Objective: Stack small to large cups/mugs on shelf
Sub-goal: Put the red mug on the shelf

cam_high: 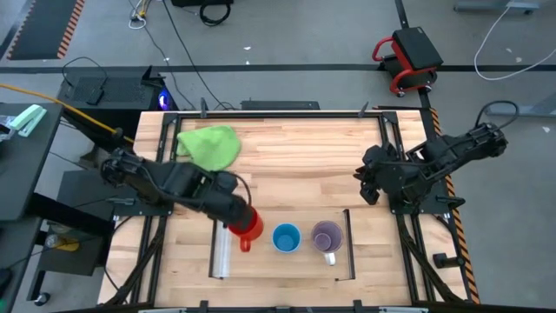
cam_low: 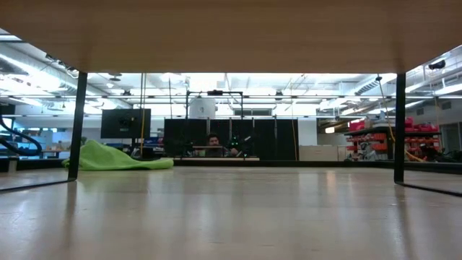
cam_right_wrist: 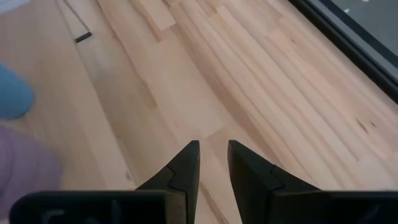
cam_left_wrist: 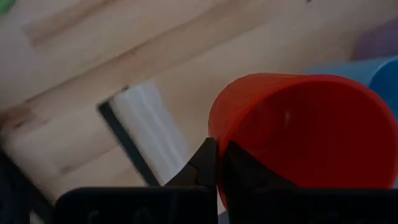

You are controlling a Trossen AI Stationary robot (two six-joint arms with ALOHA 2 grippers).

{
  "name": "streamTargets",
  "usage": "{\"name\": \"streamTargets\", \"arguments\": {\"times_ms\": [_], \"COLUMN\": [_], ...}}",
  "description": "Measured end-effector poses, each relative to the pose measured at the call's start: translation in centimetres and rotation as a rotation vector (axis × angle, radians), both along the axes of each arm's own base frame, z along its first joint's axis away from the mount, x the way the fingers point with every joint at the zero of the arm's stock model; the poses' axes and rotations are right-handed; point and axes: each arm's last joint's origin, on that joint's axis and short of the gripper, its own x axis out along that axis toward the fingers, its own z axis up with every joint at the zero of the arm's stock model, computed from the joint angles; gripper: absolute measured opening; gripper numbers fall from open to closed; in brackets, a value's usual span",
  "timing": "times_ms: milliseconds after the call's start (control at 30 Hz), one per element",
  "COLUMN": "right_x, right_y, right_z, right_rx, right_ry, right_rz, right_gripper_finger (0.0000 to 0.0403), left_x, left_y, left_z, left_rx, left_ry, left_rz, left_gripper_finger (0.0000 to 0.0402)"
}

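Red mug [cam_left_wrist: 305, 137] rim clamped in left gripper [cam_left_wrist: 217, 168], beside blue cup [cam_high: 286, 237]; right gripper [cam_right_wrist: 212, 163] slightly apart, idle.

Grey floor [cam_high: 287, 35] w/ cables running across it, red cart [cam_high: 410, 59] sitting nearby, ceiling lights [cam_low: 238, 81] glowing bright, dark partitions [cam_low: 253, 148] standing in bg.

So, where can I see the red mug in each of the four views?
High view: red mug at the shelf's left end, held by the left claw.
Low view: not in it.
Left wrist view: fills the right side, rim pinched by the left claw.
Right wrist view: not in it.
Shared landmark: the light-blue cup beside it, also at the left wrist view's edge.
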Motion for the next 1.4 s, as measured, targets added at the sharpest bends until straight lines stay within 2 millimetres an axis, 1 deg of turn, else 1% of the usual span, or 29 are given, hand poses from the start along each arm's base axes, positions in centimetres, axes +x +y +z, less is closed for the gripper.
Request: {"name": "streamTargets", "arguments": {"times_ms": [200, 333, 433, 633, 733, 867, 967, 1233, 1400], "right_x": [-0.1, -0.1, -0.1, -0.2, -0.2, -0.2, -0.2, -0.1, -0.1], "right_y": [0.7, 1.0, 1.1, 1.1, 1.1, 1.1, 1.1, 1.1, 1.0], "right_z": [0.1, 0.1, 0.1, 0.1, 0.1, 0.1, 0.1, 0.2, 0.2], "right_rx": [0.002, 0.001, 0.000, -0.004, -0.007, -0.016, -0.016, -0.028, -0.044], "right_ry": [-0.024, -0.030, -0.029, -0.027, -0.026, -0.024, -0.024, -0.028, -0.034], "right_rz": [0.039, 0.057, 0.063, 0.070, 0.075, 0.081, 0.081, 0.077, 0.071], "right_gripper_finger": [0.0091, 0.0091, 0.0091, 0.0091, 0.0091, 0.0091, 0.0091, 0.0091, 0.0091], "left_x": [-0.2, -0.2, -0.2, 1.0, 2.0, 2.1, 1.8, 1.3, 1.0], "left_y": [-1.6, -1.8, -1.9, -2.5, -3.0, -3.1, -3.0, -3.7, -4.4], "left_z": [-2.1, -3.6, -3.9, -4.8, -5.2, -5.3, -5.2, -5.2, -4.3], "left_rx": [-0.003, 0.014, 0.021, 0.021, 0.002, -0.001, 0.002, 0.016, 0.011], "left_ry": [0.078, 0.132, 0.146, 0.143, 0.119, 0.118, 0.130, 0.131, 0.103], "left_rz": [0.061, 0.095, 0.098, 0.087, 0.040, 0.033, 0.054, 0.058, 0.044], "left_gripper_finger": [0.0012, 0.0012, 0.0012, 0.0012, 0.0012, 0.0012, 0.0012, 0.0012, 0.0012]}}
